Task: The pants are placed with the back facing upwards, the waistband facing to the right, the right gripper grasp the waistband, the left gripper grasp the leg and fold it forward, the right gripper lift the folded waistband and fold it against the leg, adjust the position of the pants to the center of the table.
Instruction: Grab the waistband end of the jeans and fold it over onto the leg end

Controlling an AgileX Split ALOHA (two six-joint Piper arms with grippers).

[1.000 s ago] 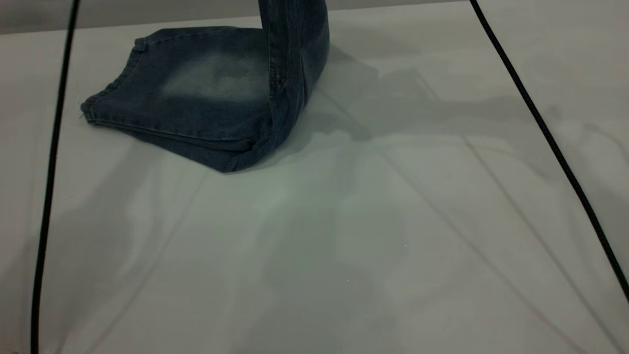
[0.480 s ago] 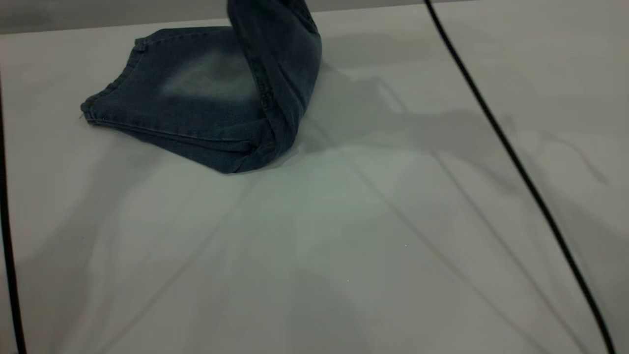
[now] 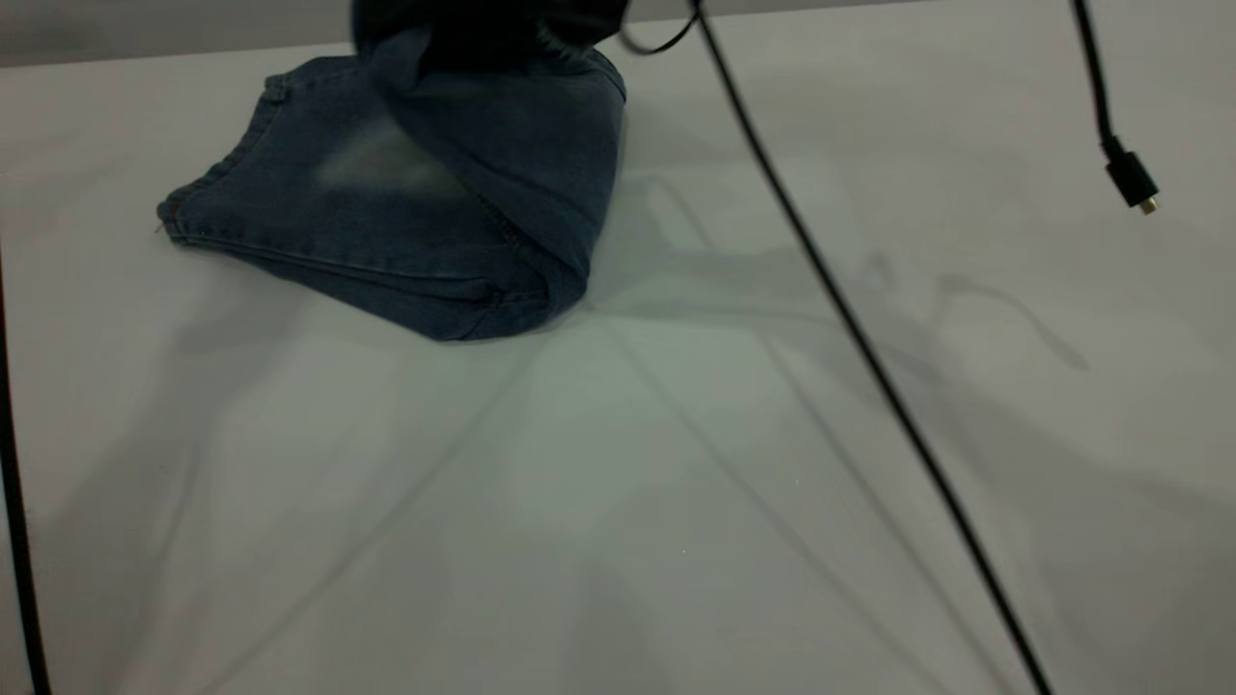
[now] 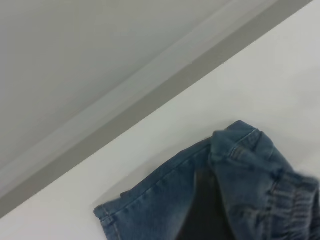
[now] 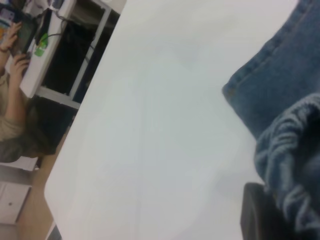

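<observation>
The blue denim pants (image 3: 386, 241) lie folded lengthwise at the far left of the white table, leg hems (image 3: 174, 212) pointing left. The right end is raised and curled over the legs, with the elastic waistband (image 5: 292, 145) bunched in my right gripper (image 5: 272, 215), which is shut on it. One dark finger (image 5: 255, 215) shows beside the cloth. In the exterior view that gripper is only a dark mass (image 3: 502, 19) at the top edge above the pants. The left wrist view sees the pants (image 4: 165, 200) and raised waistband (image 4: 295, 200) from a distance. My left gripper is a dark blur at the bottom of that view.
A black cable (image 3: 850, 328) hangs diagonally across the table, and a loose plug (image 3: 1130, 183) dangles at the right. Another cable (image 3: 14, 541) runs down the left edge. A seated person (image 5: 15, 115) is beyond the table's edge (image 5: 60, 170) in the right wrist view.
The raised waistband end has moved left and lower, leaning over the legs. The hanging cable swung left with it, and the plug has come into view at the right.
</observation>
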